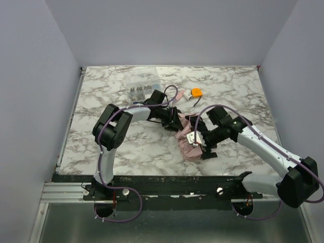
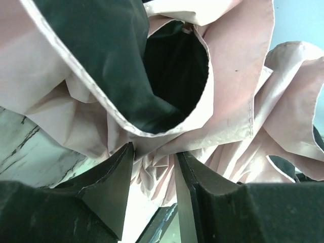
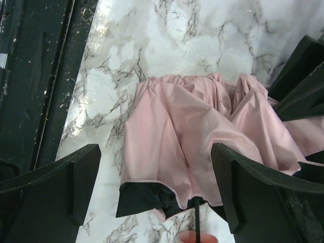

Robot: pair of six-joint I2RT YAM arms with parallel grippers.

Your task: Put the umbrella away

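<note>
We find the umbrella (image 1: pixel 185 147) collapsed but loosely bunched on the marble tabletop (image 1: pixel 126 147), about midway between the two arms. Its long axis runs from the far side toward the near edge with a slight slant. The right gripper (image 3: pixel 154 152) hovers over its near end with jaws spread wide, one beyond that end and the other over the fabric, so they are spread along the axis. The thin black shaft (image 3: pixel 196 215) and small pink handle (image 3: pixel 195 238) poke out toward that wrist. The left gripper (image 2: pixel 152 167) sits at the far end, jaws partly apart with a bunch of pink fabric in the gap; we cannot tell whether they pinch it. We judge the right arm better placed to close on the roll.
</note>
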